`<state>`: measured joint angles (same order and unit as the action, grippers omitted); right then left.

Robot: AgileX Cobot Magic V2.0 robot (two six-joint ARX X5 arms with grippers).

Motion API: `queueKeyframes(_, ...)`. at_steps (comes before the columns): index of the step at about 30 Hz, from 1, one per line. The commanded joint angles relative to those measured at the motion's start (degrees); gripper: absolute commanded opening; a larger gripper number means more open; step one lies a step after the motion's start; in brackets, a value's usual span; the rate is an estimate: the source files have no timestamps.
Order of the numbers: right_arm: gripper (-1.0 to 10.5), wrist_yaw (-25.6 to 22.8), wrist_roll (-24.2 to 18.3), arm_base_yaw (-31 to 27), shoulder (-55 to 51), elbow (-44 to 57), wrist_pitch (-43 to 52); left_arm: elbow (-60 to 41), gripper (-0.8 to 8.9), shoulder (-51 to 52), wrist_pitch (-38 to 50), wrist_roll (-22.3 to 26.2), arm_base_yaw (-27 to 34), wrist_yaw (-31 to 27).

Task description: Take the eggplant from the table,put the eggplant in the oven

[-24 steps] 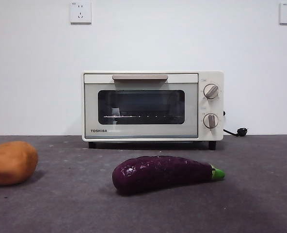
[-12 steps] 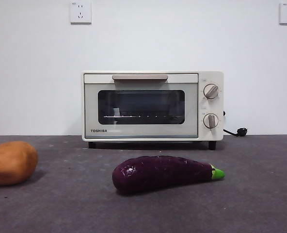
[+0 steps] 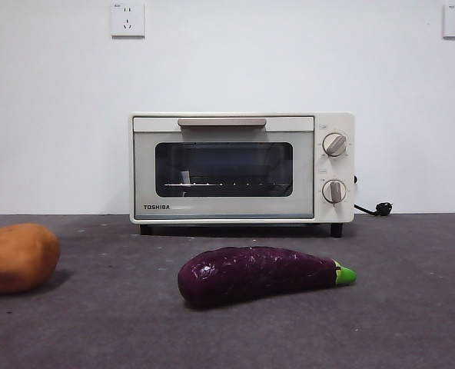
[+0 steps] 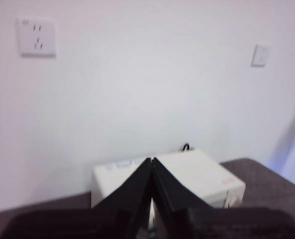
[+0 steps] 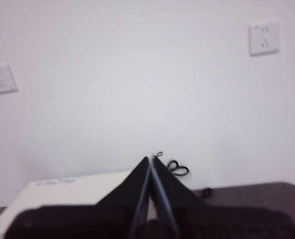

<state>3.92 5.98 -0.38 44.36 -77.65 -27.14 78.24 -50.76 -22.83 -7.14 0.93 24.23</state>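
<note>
Table [image 3: 412, 323], dark grey felt, spans the lower part of the front view. Oven [image 3: 241, 167] sits at 12 o'clock of the eggplant, against the white wall, door shut, beige handle [image 3: 221, 122] across the top, two knobs [image 3: 334, 144] at its 3 o'clock side, black cord and plug [image 3: 383, 207] trailing off at 3 o'clock. Eggplant [image 3: 257, 274] lies flat on the table, in front of the oven and apart from it, green stem tip pointing to 3 o'clock. Potato [image 3: 18, 257] rests on the table at the eggplant's 9 o'clock, well apart. Two wall sockets [image 3: 127, 18] high on the wall. Left gripper [image 4: 152, 162] is up high looking over the oven top, jaws pressed together, gripping nothing. Right gripper [image 5: 151, 159] likewise raised, jaws closed tip to tip, empty. Neither arm shows in the front view.
</note>
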Motion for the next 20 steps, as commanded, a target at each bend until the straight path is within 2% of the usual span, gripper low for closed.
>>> queueKeyframes(1,-0.1,0.9,-0.5,0.0,3.2,-6.1,-0.9,4.8,-0.06,-2.2,-1.1,-0.2,-0.2,0.4)
queueKeyframes(10,-0.1,2.2,-0.4,0.0,12.2,-22.6,-2.6,17.0,-0.06,-8.3,-2.6,-0.2,-0.5,0.5)
queueKeyframes(13,-0.1,3.1,-0.3,0.0,14.5,-27.0,-4.7,20.2,-0.06,-9.9,-3.6,-0.2,-1.2,2.2)
queueKeyframes(20,-0.1,4.6,-0.2,0.0,17.0,-31.2,-7.8,23.2,-0.06,-11.8,-5.6,-0.2,-2.6,2.6)
